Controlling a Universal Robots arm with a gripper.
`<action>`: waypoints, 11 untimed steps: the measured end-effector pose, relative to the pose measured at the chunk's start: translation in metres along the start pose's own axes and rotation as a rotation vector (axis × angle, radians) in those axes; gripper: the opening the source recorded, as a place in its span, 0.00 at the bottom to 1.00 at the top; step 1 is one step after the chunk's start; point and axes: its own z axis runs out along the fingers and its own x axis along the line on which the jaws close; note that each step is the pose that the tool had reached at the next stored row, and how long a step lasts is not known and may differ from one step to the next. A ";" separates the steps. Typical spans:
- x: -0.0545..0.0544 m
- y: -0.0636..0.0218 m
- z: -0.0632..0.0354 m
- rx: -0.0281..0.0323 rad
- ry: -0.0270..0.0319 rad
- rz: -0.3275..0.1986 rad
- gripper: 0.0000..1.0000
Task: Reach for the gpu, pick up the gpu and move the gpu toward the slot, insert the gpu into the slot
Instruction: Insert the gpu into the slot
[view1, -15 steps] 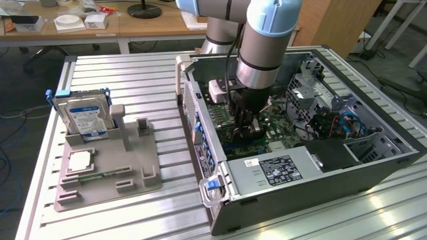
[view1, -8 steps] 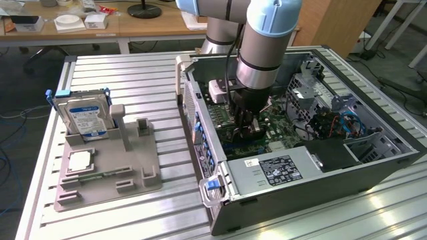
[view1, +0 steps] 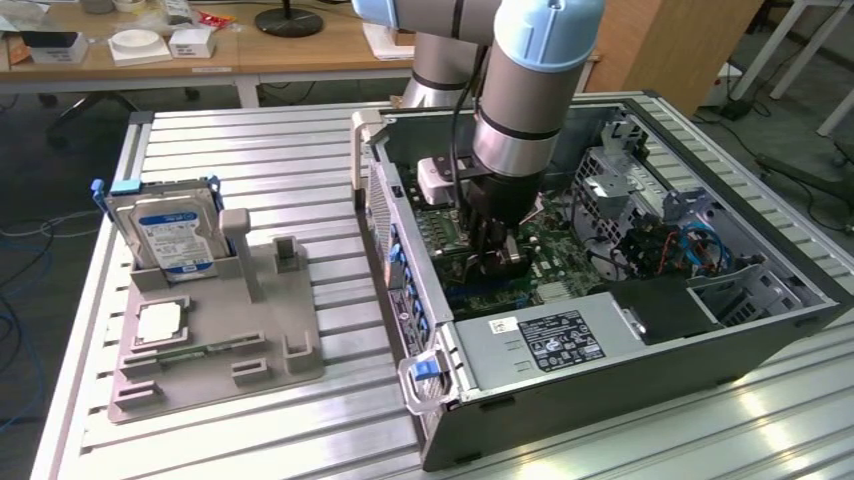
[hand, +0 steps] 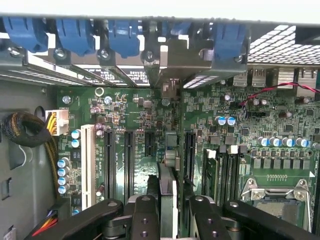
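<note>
My gripper (view1: 491, 255) reaches down inside the open computer case (view1: 747, 330), over the green motherboard (view1: 567, 265). In the wrist view its two black fingers (hand: 145, 215) are shut on the gpu (hand: 167, 187), a thin dark card seen edge-on and upright between them. The card's metal bracket (hand: 170, 62) lies against the case's rear wall, between the blue latches (hand: 122, 35). The card stands low over the board, between two long black connectors (hand: 129, 165). The slot directly beneath it is hidden by the card.
The square metal processor socket (hand: 275, 200) and memory slots (hand: 222, 175) lie beside the card. A cable bundle (hand: 25, 130) sits at the board's far side. Outside the case, a grey fixture (view1: 214, 340) holds a hard drive (view1: 167, 235) and a processor chip (view1: 160, 322). A power supply (view1: 547, 340) fills the case's near end.
</note>
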 end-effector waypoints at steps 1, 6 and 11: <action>0.000 0.0000 0.0000 -0.0001 -0.0006 0.000 0.28; -0.001 0.0001 0.0006 -0.0004 -0.0025 0.000 0.28; -0.002 0.0000 0.0012 0.0000 -0.0048 0.000 0.28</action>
